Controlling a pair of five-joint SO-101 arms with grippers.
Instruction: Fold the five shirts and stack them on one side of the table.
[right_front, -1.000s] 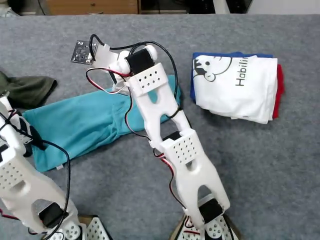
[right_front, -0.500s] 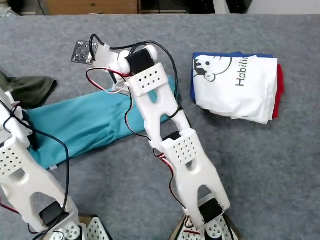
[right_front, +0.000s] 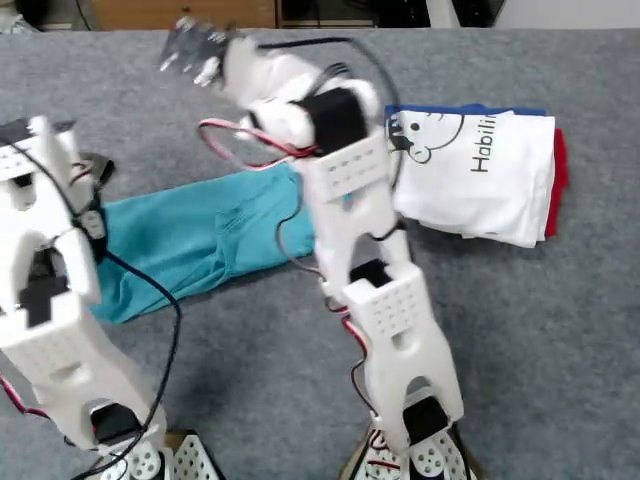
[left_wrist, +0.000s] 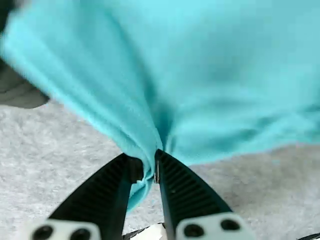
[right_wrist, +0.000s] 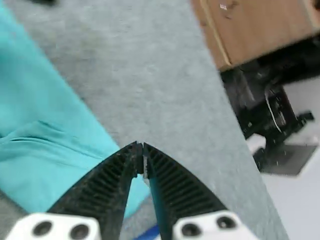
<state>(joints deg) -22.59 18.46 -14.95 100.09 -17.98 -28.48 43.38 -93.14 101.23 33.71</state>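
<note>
The teal shirt (right_front: 200, 240) lies on the grey desk (right_front: 560, 330), between the two arms. Its long side runs from left to right. The right end sits a bit farther back than the left end.

The left claw (left_wrist: 147, 160) pinches a bunched fold of the teal shirt, and the cloth fans out from its tips. A dark green shirt (left_wrist: 17, 92) lies just beside that end.

The right claw (right_wrist: 142, 147) has its tips pressed together over the far edge of the teal shirt. No cloth is caught in it.

The pile of folded shirts (right_front: 480, 175), white on top with blue and red under it, sits on the right side of the desk.

A second ago both arms were lower. Now the left arm has come up and in, pulling its end of the teal shirt with it. The right arm has swung up and toward the pile. The teal shirt looks shorter than before.
</note>
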